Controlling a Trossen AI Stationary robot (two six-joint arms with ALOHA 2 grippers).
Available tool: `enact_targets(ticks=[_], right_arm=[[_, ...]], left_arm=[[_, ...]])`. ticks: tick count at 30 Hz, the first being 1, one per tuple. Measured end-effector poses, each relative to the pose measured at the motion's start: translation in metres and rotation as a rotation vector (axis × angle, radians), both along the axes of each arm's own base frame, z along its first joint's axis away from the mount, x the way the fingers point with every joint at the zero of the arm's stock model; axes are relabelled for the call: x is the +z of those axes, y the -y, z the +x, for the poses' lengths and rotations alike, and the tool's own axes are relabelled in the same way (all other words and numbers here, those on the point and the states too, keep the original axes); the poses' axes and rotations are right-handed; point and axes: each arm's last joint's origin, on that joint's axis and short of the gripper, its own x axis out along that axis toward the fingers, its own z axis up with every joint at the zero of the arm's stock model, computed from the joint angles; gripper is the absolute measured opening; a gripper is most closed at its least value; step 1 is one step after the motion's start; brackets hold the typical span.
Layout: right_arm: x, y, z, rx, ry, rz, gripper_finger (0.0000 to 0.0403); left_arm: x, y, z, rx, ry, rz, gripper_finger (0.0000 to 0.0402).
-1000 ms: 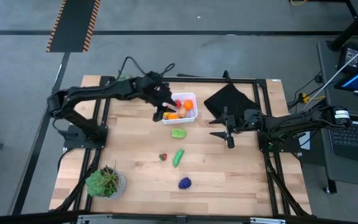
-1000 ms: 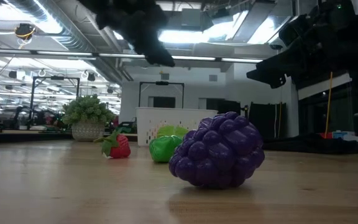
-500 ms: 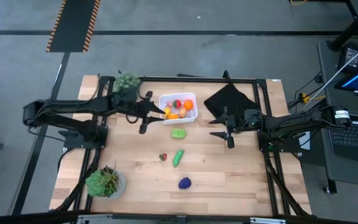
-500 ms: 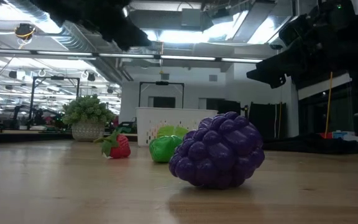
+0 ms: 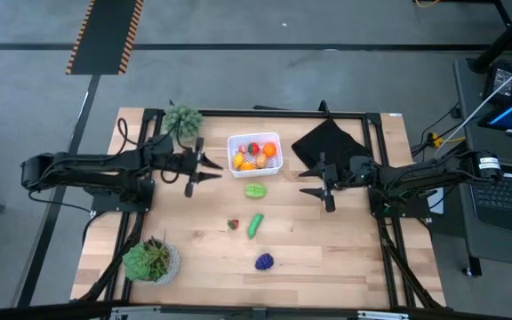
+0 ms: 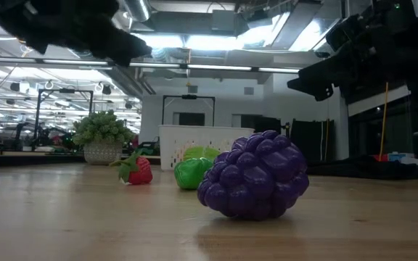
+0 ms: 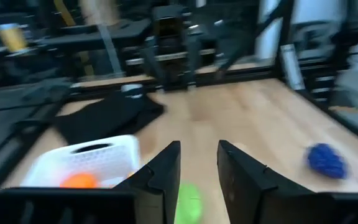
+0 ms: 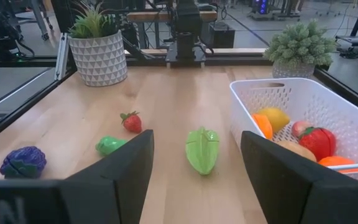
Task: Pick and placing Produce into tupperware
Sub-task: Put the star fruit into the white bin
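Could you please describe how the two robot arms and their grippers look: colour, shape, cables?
Both arms are black and slender, built of jointed tubular segments, with thin dark cables looping along them. The left gripper and right gripper each end in two flat, matte black fingers with angled tips. No markings are readable on them.

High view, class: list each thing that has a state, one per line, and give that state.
Tub: upright, partly filled with produce.
Starfruit: on table, outside tub.
Strawberry: on table, outside tub.
Pepper: on table, outside tub.
Grapes: on table, outside tub.
Left tool: empty, beside tub.
Right tool: open, empty.
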Motion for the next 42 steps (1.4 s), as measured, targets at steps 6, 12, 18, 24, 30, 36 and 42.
enact_targets(ticks=[6, 12, 18, 24, 30, 36, 42], right_arm=[[0.015, -0.009, 0.014, 0.049, -0.070, 0.002, 0.0243], [0.026, -0.019, 0.036, 0.038, -0.168, -0.008, 0.0243], [0.022, -0.028, 0.062, 0.025, -0.248, -0.009, 0.0243], [0.015, -0.040, 0.098, 0.079, -0.297, -0.071, 0.0243], [0.012, -0.043, 0.121, 0.097, -0.315, -0.120, 0.0243], [0.010, -0.043, 0.123, 0.102, -0.320, -0.137, 0.0243], [0.010, -0.043, 0.122, 0.102, -0.329, -0.134, 0.0243]], left_arm=[[-0.014, 0.003, -0.004, -0.051, 0.012, -0.022, 0.0081], [-0.014, 0.004, -0.003, -0.055, 0.012, -0.021, 0.0066], [-0.014, 0.004, -0.003, -0.057, 0.011, -0.022, 0.0053], [-0.015, 0.006, -0.003, -0.086, 0.010, -0.026, 0.0044], [-0.015, 0.015, -0.002, -0.137, 0.006, -0.033, 0.0044], [-0.015, 0.018, -0.001, -0.142, 0.002, -0.045, 0.0060], [-0.015, 0.018, -0.001, -0.141, 0.001, -0.051, 0.0077]])
